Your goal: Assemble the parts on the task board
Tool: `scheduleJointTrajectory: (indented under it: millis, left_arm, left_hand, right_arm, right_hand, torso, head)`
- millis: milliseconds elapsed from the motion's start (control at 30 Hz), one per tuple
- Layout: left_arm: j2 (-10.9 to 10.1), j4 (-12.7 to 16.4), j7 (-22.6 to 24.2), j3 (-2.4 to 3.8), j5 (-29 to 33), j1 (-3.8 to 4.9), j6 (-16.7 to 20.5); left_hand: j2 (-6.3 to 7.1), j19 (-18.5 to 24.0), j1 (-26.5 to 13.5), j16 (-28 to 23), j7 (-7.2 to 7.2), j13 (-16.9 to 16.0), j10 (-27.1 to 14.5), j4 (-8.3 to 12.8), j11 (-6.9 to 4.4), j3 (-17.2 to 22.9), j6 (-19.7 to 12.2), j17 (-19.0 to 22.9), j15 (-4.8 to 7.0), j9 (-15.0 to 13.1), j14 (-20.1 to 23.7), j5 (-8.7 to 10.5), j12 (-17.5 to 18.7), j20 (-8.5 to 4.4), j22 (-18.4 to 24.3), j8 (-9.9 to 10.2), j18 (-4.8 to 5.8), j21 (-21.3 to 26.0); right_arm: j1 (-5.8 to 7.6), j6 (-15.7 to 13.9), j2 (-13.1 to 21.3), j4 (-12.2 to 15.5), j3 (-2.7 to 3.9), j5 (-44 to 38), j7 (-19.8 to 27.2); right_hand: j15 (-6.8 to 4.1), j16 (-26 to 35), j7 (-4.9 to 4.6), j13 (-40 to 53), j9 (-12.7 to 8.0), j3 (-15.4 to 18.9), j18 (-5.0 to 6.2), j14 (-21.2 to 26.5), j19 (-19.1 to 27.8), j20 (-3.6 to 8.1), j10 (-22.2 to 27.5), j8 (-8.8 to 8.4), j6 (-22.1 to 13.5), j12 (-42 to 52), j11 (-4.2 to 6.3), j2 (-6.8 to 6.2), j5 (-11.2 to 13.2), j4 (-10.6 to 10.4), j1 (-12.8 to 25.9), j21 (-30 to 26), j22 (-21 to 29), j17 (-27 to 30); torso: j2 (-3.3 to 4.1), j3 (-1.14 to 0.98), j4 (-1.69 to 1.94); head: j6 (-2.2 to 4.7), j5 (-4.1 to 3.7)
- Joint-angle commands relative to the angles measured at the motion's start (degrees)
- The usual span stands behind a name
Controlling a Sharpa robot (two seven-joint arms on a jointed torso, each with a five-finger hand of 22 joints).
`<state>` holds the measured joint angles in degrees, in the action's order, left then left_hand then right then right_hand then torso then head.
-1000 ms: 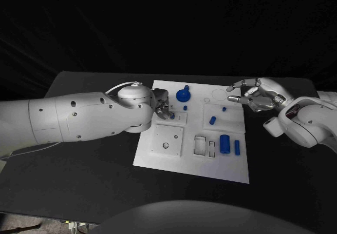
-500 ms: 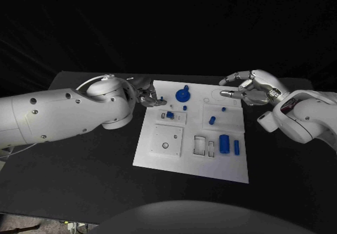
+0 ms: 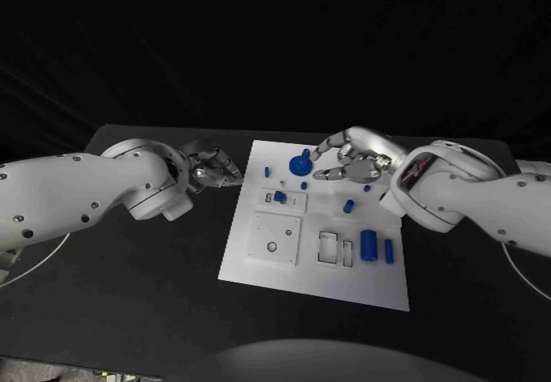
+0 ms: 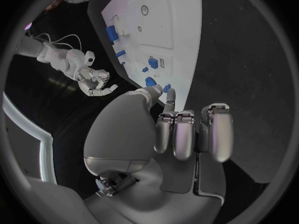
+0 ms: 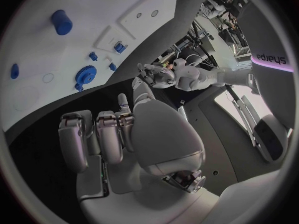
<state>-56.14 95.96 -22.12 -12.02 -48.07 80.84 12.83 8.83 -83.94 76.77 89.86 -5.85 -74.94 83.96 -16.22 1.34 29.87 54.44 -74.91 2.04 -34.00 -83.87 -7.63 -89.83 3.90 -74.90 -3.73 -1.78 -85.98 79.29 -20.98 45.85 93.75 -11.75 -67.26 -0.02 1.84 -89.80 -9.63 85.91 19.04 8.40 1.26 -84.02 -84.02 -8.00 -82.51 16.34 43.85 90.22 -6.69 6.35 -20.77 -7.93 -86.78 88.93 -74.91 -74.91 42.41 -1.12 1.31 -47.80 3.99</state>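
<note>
1. The task board [image 3: 281,263] lies mid-table; your right hand [image 3: 353,157], fingers curled and empty, hovers over its far edge beside the blue gear [image 3: 301,165]. Lower squarely, pinch the small blue piece past the gear, near the small white plate.
2. Your left hand [image 3: 212,169], empty with fingers partly curled, waits off the board's far-left corner.
3. Count: one gear, one large cylinder [image 3: 369,245], several small blue pieces.

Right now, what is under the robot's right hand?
The right hand hangs over the white board's far end, beside the blue gear. Whatever lies directly beneath its palm is covered.
</note>
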Motion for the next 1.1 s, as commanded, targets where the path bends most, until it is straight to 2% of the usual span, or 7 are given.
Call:
scheduleJointTrajectory:
  millis: [33, 133, 300, 533, 767, 967, 1100]
  left_arm:
    - [-0.59, -0.93, 4.6, -0.28, 17.94, 0.1, -7.31]
    - [-1.12, -1.39, 4.78, -0.5, 20.94, 0.1, -9.0]
    - [-1.8, -1.19, 4.46, -0.64, 22.49, 0.1, -10.0]
    - [-2.22, -0.24, 4.14, -0.67, 21.52, 0.11, -9.86]
    - [-2.16, 0.58, 3.69, -0.66, 19.68, 0.18, -9.77]
    - [-2.25, 1.15, 3.31, -0.66, 18.81, 0.23, -9.68]
    - [-2.4, 1.35, 3.09, -0.66, 18.44, 0.24, -9.76]
  left_hand:
    - [2.29, -3.85, 0.39, 0.14, -0.62, -15.06, 6.04, 0.03, 0.51, 6.4, 0.93, -15.09, -0.71, 4.53, -6.13, 1.18, -0.17, 0.62, -13.61, 0.04, 0.92, -1.28]
    - [3.38, -4.44, -0.36, 0.14, -0.57, -15.06, 6.04, 0.64, 0.35, 9.38, 2.01, -15.09, -0.67, 7.1, -6.13, 1.68, -0.17, 1.01, -14.04, -0.19, 1.15, -2.0]
    - [3.37, -4.48, -0.64, 0.14, -0.47, -15.06, 6.04, 0.82, 0.37, 9.87, 2.48, -15.09, -0.63, 7.73, -6.13, 1.91, -0.17, 1.05, -14.08, -0.34, 1.16, -2.05]
    - [3.06, -4.35, -0.76, 0.14, -0.43, -15.06, 6.04, 0.94, 0.37, 10.36, 2.76, -15.09, -0.63, 8.25, -6.13, 2.03, -0.17, 1.05, -14.0, -0.42, 1.11, -1.88]
    - [2.94, -4.16, -0.86, 0.14, -0.43, -15.06, 6.04, 0.95, 0.37, 10.56, 2.9, -15.09, -0.63, 8.49, -6.13, 2.07, -0.17, 1.06, -13.88, -0.47, 1.03, -1.63]
    - [2.91, -4.09, -0.96, 0.14, -0.43, -15.06, 6.04, 0.92, 0.38, 10.63, 2.95, -15.09, -0.64, 8.6, -6.13, 2.1, -0.17, 1.06, -13.84, -0.49, 1.01, -1.55]
    - [2.89, -3.97, -1.07, 0.14, -0.42, -15.06, 6.04, 0.89, 0.38, 10.71, 3.02, -15.09, -0.64, 8.75, -6.13, 2.12, -0.17, 1.07, -13.77, -0.52, 0.96, -1.4]
  right_arm:
    - [0.08, 2.33, -2.09, -0.24, 0.13, -15.35, -11.69]
    - [0.03, 2.99, -4.06, -0.71, 0.22, -18.64, -15.02]
    - [-0.25, 4.42, -6.66, -1.77, 0.28, -21.56, -18.54]
    - [-1.68, 5.32, -9.37, -2.58, 0.3, -23.78, -20.77]
    - [-3.02, 6.88, -11.15, -3.72, 0.32, -25.19, -22.27]
    - [-4.2, 7.52, -12.29, -5.02, 0.32, -25.61, -22.41]
    - [-4.77, 7.41, -12.95, -5.63, 0.32, -25.65, -22.33]
  right_hand:
    - [-0.11, -0.2, 0.29, 4.09, -0.27, -0.64, -1.07, -5.98, -5.5, -0.07, -7.49, -0.59, 1.53, -0.22, 1.47, -2.09, -0.82, -0.19, 1.8, 0.54, -14.85, -15.09]
    - [-0.4, -0.2, 0.62, 4.09, -0.18, -0.88, -1.16, -5.98, -5.73, 0.21, -7.49, -0.89, 2.95, -0.22, 1.77, -2.92, -1.31, -0.67, 3.46, 0.79, -14.96, -15.09]
    - [-0.8, -0.2, 1.09, 4.09, 0.33, -1.39, -1.18, -5.98, -5.79, 0.59, -7.49, -0.98, 4.45, -0.22, 2.21, -3.57, -1.61, -1.16, 5.21, 0.86, -14.99, -15.09]
    - [-1.2, -0.2, 1.52, 4.09, 1.1, -1.97, -1.2, -5.98, -5.84, 0.99, -7.49, -1.04, 5.63, -0.22, 2.61, -4.21, -1.68, -1.67, 7.0, 0.92, -15.02, -15.09]
    - [-1.4, -0.2, 1.65, 4.09, 1.93, -2.13, -1.11, -5.98, -5.61, 1.25, -7.49, -1.49, 5.87, -0.22, 2.76, -4.92, 0.7, -2.78, 9.75, 0.63, -14.89, -15.09]
    - [-1.5, -0.2, 1.69, 4.09, 2.51, -3.36, -1.01, -5.98, -5.38, 1.37, -7.49, -2.15, 5.68, -0.22, 2.84, -5.23, -1.49, -2.36, 9.82, 0.34, -14.76, -15.09]
    - [-1.49, -0.2, 1.65, 4.09, 2.57, -3.52, -1.0, -5.98, -5.35, 1.38, -7.49, -2.3, 5.58, -0.22, 2.82, -5.33, -1.7, -2.32, 9.89, 0.3, -14.74, -15.09]
  torso:
    - [0.08, 0.3, 0.6]
    - [0.02, 0.51, 0.85]
    - [-0.09, 1.06, 1.07]
    - [-0.28, 1.53, 1.27]
    - [-0.52, 1.73, 1.5]
    - [-0.68, 1.75, 1.55]
    - [-0.61, 1.78, 1.38]
  head:
    - [1.2, -0.61]
    - [1.54, -1.14]
    - [1.45, -1.65]
    - [1.21, -2.03]
    - [0.75, -2.38]
    - [0.53, -2.37]
    - [0.59, -2.32]
